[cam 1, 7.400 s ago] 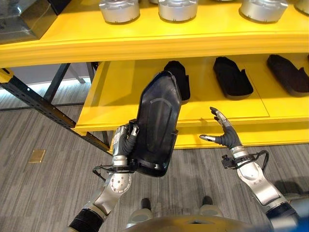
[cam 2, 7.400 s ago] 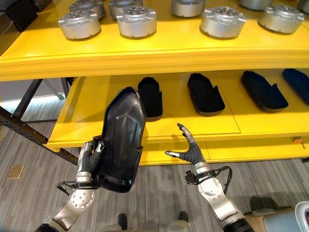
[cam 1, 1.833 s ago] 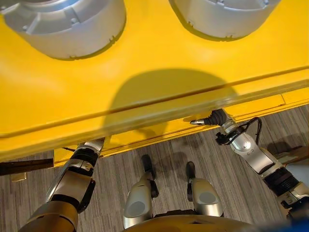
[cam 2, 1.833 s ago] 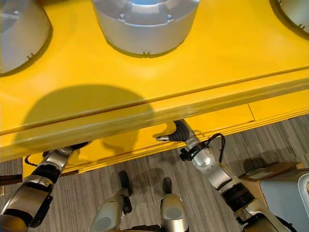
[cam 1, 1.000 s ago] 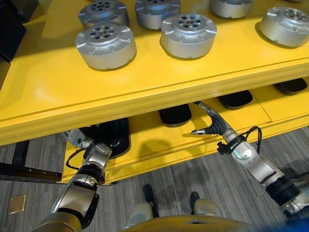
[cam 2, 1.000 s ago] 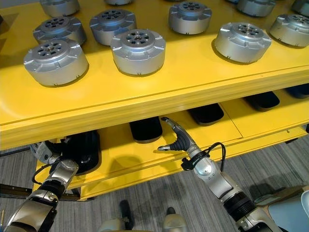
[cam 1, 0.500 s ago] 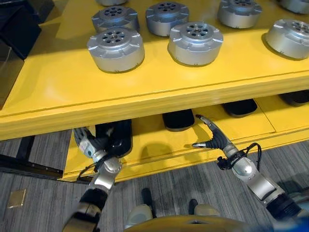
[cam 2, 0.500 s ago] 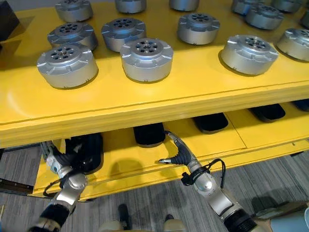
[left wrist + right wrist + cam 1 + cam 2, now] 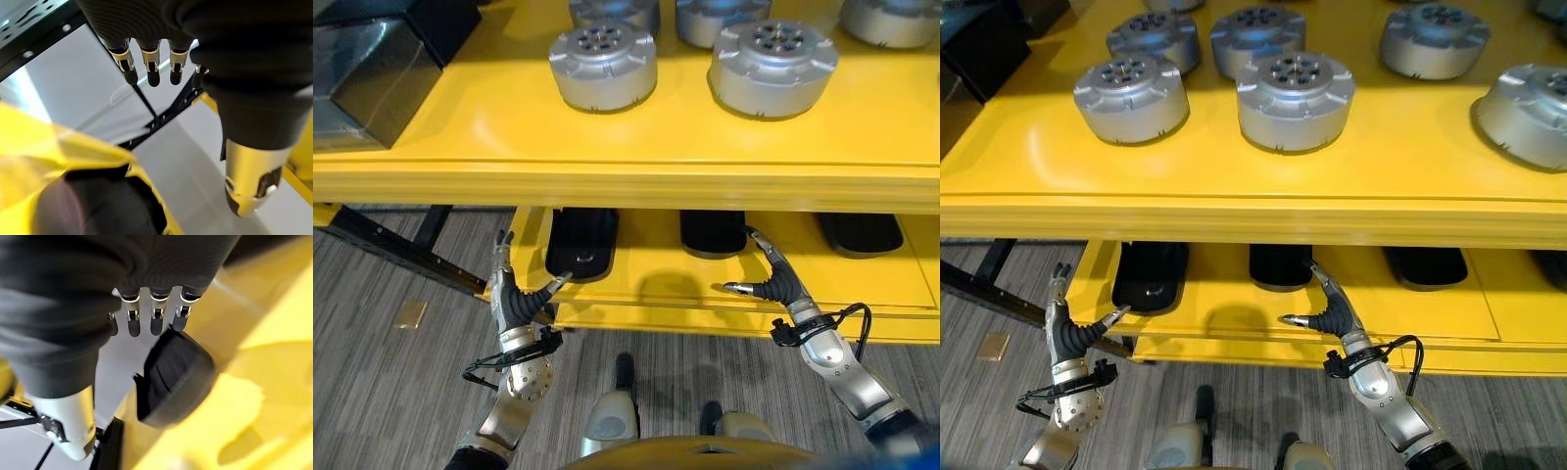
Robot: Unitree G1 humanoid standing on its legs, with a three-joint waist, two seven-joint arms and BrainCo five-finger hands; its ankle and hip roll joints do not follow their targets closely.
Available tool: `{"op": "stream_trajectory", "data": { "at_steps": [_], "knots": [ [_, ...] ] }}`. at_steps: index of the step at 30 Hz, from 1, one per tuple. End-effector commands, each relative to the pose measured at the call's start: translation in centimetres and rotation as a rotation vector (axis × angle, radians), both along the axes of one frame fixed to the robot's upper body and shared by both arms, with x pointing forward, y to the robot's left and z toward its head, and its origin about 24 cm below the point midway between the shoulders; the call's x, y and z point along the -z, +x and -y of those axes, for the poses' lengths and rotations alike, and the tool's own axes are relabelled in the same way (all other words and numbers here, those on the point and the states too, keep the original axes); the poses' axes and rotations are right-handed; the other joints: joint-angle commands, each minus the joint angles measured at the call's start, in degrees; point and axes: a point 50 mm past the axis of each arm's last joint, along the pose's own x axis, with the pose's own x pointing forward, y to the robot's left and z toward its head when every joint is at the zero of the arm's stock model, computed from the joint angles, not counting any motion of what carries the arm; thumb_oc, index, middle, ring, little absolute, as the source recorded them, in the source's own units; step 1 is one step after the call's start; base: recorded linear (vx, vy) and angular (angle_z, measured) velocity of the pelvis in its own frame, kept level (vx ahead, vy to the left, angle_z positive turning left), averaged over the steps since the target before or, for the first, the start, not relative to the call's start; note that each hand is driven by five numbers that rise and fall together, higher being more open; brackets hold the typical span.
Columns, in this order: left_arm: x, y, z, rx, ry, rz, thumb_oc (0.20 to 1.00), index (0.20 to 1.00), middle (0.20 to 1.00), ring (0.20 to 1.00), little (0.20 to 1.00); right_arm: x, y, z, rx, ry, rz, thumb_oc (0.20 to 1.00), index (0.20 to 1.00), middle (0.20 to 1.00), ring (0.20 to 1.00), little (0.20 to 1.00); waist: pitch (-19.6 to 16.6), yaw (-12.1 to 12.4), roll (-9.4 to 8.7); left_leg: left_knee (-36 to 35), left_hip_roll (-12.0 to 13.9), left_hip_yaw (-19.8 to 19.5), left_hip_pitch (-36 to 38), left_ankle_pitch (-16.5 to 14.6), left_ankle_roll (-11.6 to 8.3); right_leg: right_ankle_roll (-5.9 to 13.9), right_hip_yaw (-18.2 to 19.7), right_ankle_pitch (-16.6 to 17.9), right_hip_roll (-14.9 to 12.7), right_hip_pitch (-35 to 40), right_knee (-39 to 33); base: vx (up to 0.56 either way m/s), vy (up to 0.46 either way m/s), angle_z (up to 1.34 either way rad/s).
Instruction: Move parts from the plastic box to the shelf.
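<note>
- Left hand (image 9: 516,299), fingers spread and holding nothing, hangs just before the yellow shelf's (image 9: 636,294) lower deck.
- Black part (image 9: 581,245) lies on that deck, just behind the thumb.
- Right hand (image 9: 773,284) is likewise splayed and empty near the deck's front edge.

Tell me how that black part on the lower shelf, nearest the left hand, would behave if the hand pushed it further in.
The black part looks like a rigid moulded shell, so it would probably slide as one piece rather than flex. It lies flat and long on the yellow shelf, so tipping seems unlikely. The left hand is open and apart from it.
</note>
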Motion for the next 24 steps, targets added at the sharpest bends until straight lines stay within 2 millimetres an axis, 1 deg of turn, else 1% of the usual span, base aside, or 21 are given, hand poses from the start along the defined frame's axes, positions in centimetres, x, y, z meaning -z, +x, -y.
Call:
{"op": "stream_trajectory", "data": {
  "at_steps": [1,4,5,6,8,9,12,13,14,15,16,17,18,19,20,21,22,23,24],
  "knots": [
    [-3.7,2.0,-1.2,0.019,0.026,0.215,1.000,1.000,1.000,1.000,1.000,-3.2,1.1,-0.6,-0.022,0.070,0.176,1.000,1.000,1.000,1.000,1.000,-0.68,-2.44,-3.99,5.93,4.92,2.00,0.62,4.11,-5.28,1.76,1.27,3.91,-3.97,-0.62,1.13,-0.10,0.099,0.68],
    [-4.0,2.0,-0.8,0.052,0.048,0.234,1.000,1.000,1.000,1.000,1.000,-2.9,1.2,-0.5,-0.007,0.079,0.175,1.000,1.000,1.000,1.000,1.000,-1.04,-2.38,-5.02,12.35,5.28,-0.92,1.30,2.28,-4.75,1.34,2.42,4.00,-4.93,-1.79,2.48,-0.08,0.110,0.14],
    [-4.0,2.0,-0.5,0.064,0.045,0.229,1.000,1.000,1.000,1.000,1.000,-2.9,1.3,-0.5,0.001,0.082,0.178,1.000,1.000,1.000,1.000,1.000,-1.14,-2.35,-5.50,15.92,5.16,-2.77,1.53,1.84,-4.63,1.03,3.40,3.88,-5.18,-2.14,2.95,-0.09,0.200,-0.04],
    [-4.0,2.0,-0.2,0.084,0.059,0.222,1.000,1.000,1.000,1.000,1.000,-2.9,1.4,-0.3,0.010,0.086,0.182,1.000,1.000,1.000,1.000,1.000,-1.50,-2.51,-5.74,17.14,4.50,-3.93,2.23,0.76,-4.31,0.99,4.32,4.24,-5.30,-2.82,3.04,-0.09,0.287,-0.15],
    [-3.7,1.9,0.0,0.109,0.073,0.208,1.000,1.000,1.000,1.000,1.000,-3.1,1.4,0.0,0.009,0.084,0.188,1.000,1.000,1.000,1.000,1.000,-2.43,-2.97,-5.51,14.92,3.07,-5.32,4.72,-0.54,-3.78,1.34,5.82,5.13,-5.05,-4.27,2.97,-0.06,0.401,-0.23],
    [-3.1,1.9,0.6,0.166,0.102,0.172,1.000,1.000,1.000,1.000,1.000,-3.1,1.4,0.6,0.027,0.081,0.192,1.000,1.000,1.000,1.000,1.000,-2.84,-3.69,-4.97,12.48,1.22,-5.27,6.51,-2.52,-3.28,2.04,7.33,5.84,-4.81,-4.29,2.10,-0.06,0.534,-0.20],
    [-2.6,1.9,0.9,0.207,0.142,0.164,1.000,1.000,1.000,1.000,1.000,-3.2,1.4,1.4,0.054,0.078,0.192,1.000,1.000,1.000,1.000,1.000,-3.36,-4.77,-4.98,8.46,-0.31,-2.83,8.32,-4.45,-2.82,4.19,7.90,8.23,-5.99,-3.01,-0.77,-0.08,0.506,-0.03],
    [-2.4,2.0,0.9,0.242,0.161,0.147,1.000,1.000,1.000,1.000,1.000,-3.1,1.4,1.9,0.080,0.073,0.182,1.000,1.000,1.000,1.000,1.000,-3.73,-5.23,-5.14,5.25,-2.01,-1.70,10.05,-5.13,-1.97,6.78,8.05,11.00,-7.52,-2.59,-3.14,-0.11,0.536,-0.06],
    [-2.4,2.0,0.8,0.248,0.166,0.145,1.000,1.000,1.000,1.000,1.000,-3.0,1.4,2.0,0.085,0.071,0.178,1.000,1.000,1.000,1.000,1.000,-3.77,-5.22,-5.19,4.81,-2.18,-1.43,10.34,-5.13,-1.84,7.13,8.01,11.38,-7.76,-2.46,-3.52,-0.11,0.530,-0.17],
    [-2.1,1.9,0.8,0.260,0.175,0.134,1.000,1.000,1.000,1.000,1.000,-2.9,1.4,2.1,0.100,0.070,0.170,1.000,1.000,1.000,1.000,1.000,-3.88,-5.32,-5.55,3.72,-2.80,-0.57,11.00,-5.17,-1.27,8.31,7.73,12.99,-8.67,-2.28,-4.71,-0.07,0.296,-0.17],
    [-2.1,1.9,0.8,0.269,0.176,0.132,1.000,1.000,1.000,1.000,1.000,-2.9,1.4,2.2,0.114,0.068,0.166,1.000,1.000,1.000,1.000,1.000,-3.87,-5.34,-5.77,3.27,-3.13,-0.09,11.29,-5.14,-0.94,8.94,7.65,13.82,-9.20,-2.24,-5.27,-0.11,0.358,-0.21],
    [-2.2,2.0,0.9,0.290,0.189,0.127,1.000,1.000,1.000,1.000,1.000,-2.6,1.3,2.3,0.130,0.069,0.157,1.000,1.000,1.000,1.000,1.000,-3.80,-5.39,-6.17,2.75,-3.62,0.90,11.52,-5.15,-0.52,10.05,7.40,15.10,-10.18,-2.41,-5.99,-0.13,0.302,-0.23],
    [-2.2,2.1,0.9,0.309,0.204,0.123,1.000,1.000,1.000,1.000,1.000,-2.4,1.3,2.3,0.141,0.077,0.152,1.000,1.000,1.000,1.000,1.000,-3.59,-5.41,-6.71,2.08,-4.27,2.09,11.86,-5.11,-0.18,11.09,7.24,17.61,-11.31,-3.09,-6.81,-0.19,0.320,-0.28],
    [-2.3,2.0,0.9,0.324,0.204,0.120,1.000,1.000,1.000,1.000,1.000,-2.2,1.3,2.1,0.152,0.088,0.154,1.000,1.000,1.000,1.000,1.000,-3.09,-5.41,-7.37,1.52,-4.88,4.13,12.35,-5.50,0.09,12.13,5.89,20.41,-12.61,-4.26,-6.94,-0.21,0.261,-0.25],
    [-2.2,1.7,0.8,0.318,0.199,0.113,1.000,1.000,1.000,1.000,1.000,-2.1,1.3,1.9,0.156,0.092,0.158,1.000,1.000,1.000,1.000,1.000,-2.73,-5.13,-7.84,1.17,-5.08,6.46,12.89,-5.87,0.14,12.88,3.42,22.18,-13.30,-5.07,-6.63,-0.26,0.253,-0.49],
    [-2.1,1.3,0.6,0.319,0.203,0.102,1.000,1.000,1.000,1.000,1.000,-2.0,1.4,1.5,0.149,0.103,0.157,1.000,1.000,1.000,1.000,1.000,-2.12,-4.53,-8.10,0.93,-5.24,9.63,13.74,-6.33,0.40,13.37,0.54,22.73,-13.18,-5.79,-4.74,-0.29,0.231,-0.70],
    [-2.1,1.1,0.7,0.329,0.209,0.105,1.000,1.000,1.000,1.000,1.000,-2.1,1.5,1.4,0.144,0.101,0.159,1.000,1.000,1.000,1.000,1.000,-1.84,-4.49,-8.00,1.07,-5.35,11.57,13.52,-6.34,1.13,12.58,-0.96,20.69,-11.33,-6.24,-2.08,-0.26,0.212,-1.35],
    [-2.1,1.1,0.8,0.333,0.196,0.103,1.000,1.000,1.000,1.000,1.000,-2.3,1.5,1.4,0.145,0.097,0.160,1.000,1.000,1.000,1.000,1.000,-1.87,-4.63,-7.91,1.24,-5.55,11.88,13.22,-6.50,1.56,11.98,-0.62,19.20,-10.16,-6.72,-0.24,-0.25,0.218,-1.21],
    [-2.4,1.3,1.1,0.343,0.169,0.117,1.000,1.000,1.000,1.000,1.000,-2.3,1.3,1.7,0.158,0.076,0.162,1.000,1.000,1.000,1.000,1.000,-2.06,-5.05,-7.50,1.24,-5.96,12.19,12.57,-6.43,2.26,10.14,-0.01,15.11,-7.35,-6.63,2.68,-0.18,0.161,-0.92]
  ]
}}
